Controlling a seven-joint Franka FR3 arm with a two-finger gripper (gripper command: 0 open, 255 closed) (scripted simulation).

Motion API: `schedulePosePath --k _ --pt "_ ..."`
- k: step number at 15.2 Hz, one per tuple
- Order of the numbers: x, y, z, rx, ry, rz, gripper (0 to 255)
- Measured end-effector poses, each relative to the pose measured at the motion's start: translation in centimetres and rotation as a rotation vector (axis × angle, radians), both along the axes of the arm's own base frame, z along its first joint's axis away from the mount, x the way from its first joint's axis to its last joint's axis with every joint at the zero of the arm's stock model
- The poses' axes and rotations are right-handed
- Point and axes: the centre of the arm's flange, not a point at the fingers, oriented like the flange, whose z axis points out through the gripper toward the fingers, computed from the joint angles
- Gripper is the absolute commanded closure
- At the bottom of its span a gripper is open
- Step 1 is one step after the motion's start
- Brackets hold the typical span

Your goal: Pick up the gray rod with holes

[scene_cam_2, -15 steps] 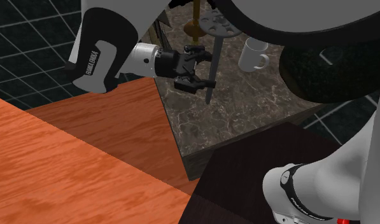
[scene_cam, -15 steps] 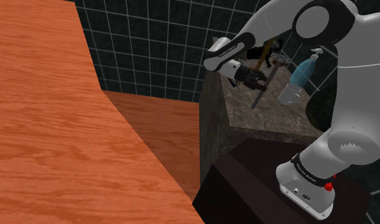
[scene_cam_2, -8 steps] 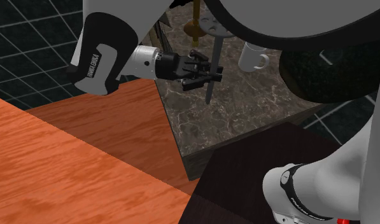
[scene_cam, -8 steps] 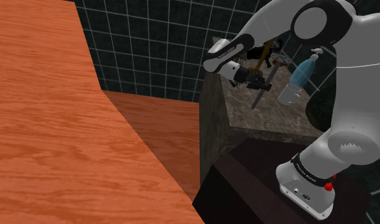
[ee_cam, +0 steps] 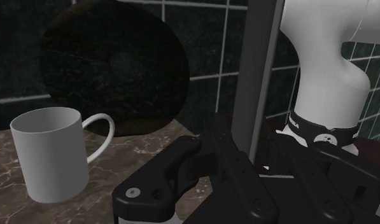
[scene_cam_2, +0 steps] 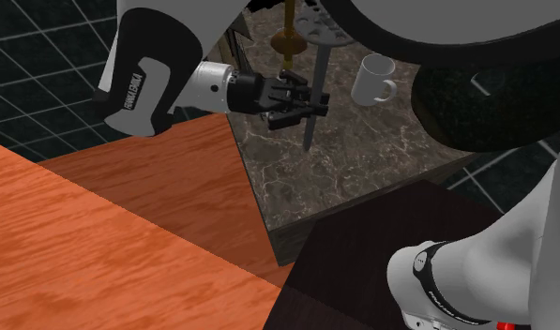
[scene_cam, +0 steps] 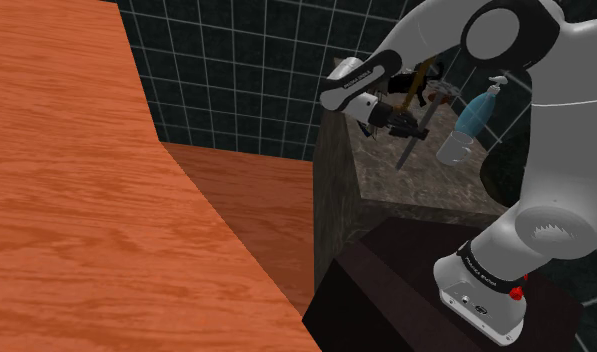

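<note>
Gripper [scene_cam_2: 310, 103], black and two-fingered, clamps long grey rod [scene_cam_2: 310, 131], tilted above marbled counter [scene_cam_2: 362, 159]. Risk: rod swivels or slips in narrow pinch, knocking nearby white mug [scene_cam_2: 371, 80].

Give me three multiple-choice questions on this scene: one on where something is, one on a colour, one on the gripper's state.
1. Where does the white handled mug stand?
A on the dark marbled stone counter
B on a chair
C on a wall shelf

2. What colour is the long thin rod?
A yellow
B gray
C red

3. What is the all-black two-finger gripper doing?
A open over the mug
B shut on nothing
C shut on the rod

Answers: 1 A, the mug's base rests on the counter. 2 B, the shaft is plain gray. 3 C, the rod is clasped in the gripper, with its lower end still down at the counter.
</note>
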Motion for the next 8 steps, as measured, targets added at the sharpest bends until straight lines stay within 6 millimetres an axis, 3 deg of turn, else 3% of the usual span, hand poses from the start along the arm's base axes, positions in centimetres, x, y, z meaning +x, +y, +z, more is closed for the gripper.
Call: schedulePosePath --k 8 --pt "0.0 0.0 4.2 0.0 0.0 0.0 255"
